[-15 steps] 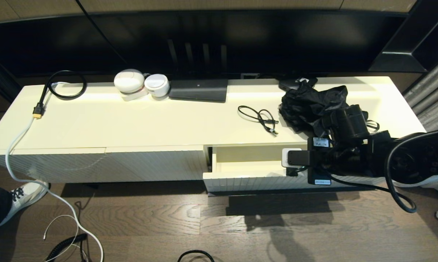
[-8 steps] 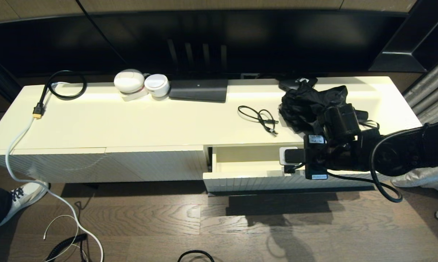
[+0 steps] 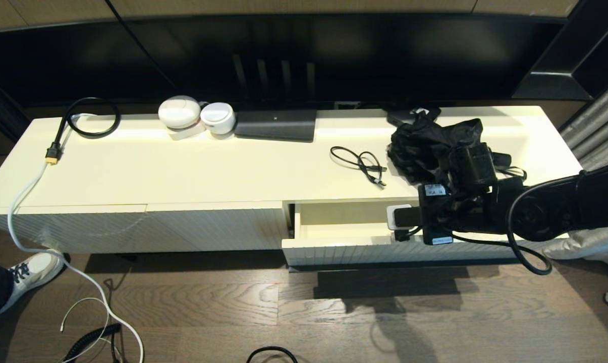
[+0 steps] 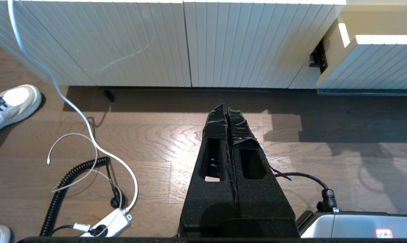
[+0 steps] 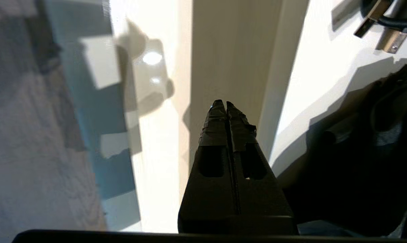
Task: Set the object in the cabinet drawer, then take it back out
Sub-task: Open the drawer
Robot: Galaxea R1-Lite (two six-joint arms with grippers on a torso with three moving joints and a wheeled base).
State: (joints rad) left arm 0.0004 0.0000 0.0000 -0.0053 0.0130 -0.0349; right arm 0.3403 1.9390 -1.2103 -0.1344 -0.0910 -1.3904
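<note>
The cabinet drawer [image 3: 344, 229] stands pulled out at the right of the cream cabinet, and the part of its smooth inside that shows is bare. Its fluted front [image 4: 375, 64] also shows in the left wrist view; the bar handle is hidden. My right gripper [image 3: 397, 218] hovers over the drawer's right half, pointing left, shut with nothing between its fingers [image 5: 220, 118]. On the cabinet top behind it lie a coiled black cable [image 3: 360, 164] and a crumpled black bag [image 3: 430, 143]. My left gripper [image 4: 226, 108] is parked low over the wooden floor, shut and empty.
The cabinet top [image 3: 182, 171] also carries white round devices [image 3: 195, 116], a flat black box [image 3: 276, 125] and a black cable with an orange plug [image 3: 52, 154]. A white cable [image 3: 36, 252] trails to the floor. A person's shoe [image 3: 29, 272] stands at the left.
My right arm has shifted a little to the left and toward the cabinet over the open drawer, gripper still shut. The shoe at the left moved slightly.
</note>
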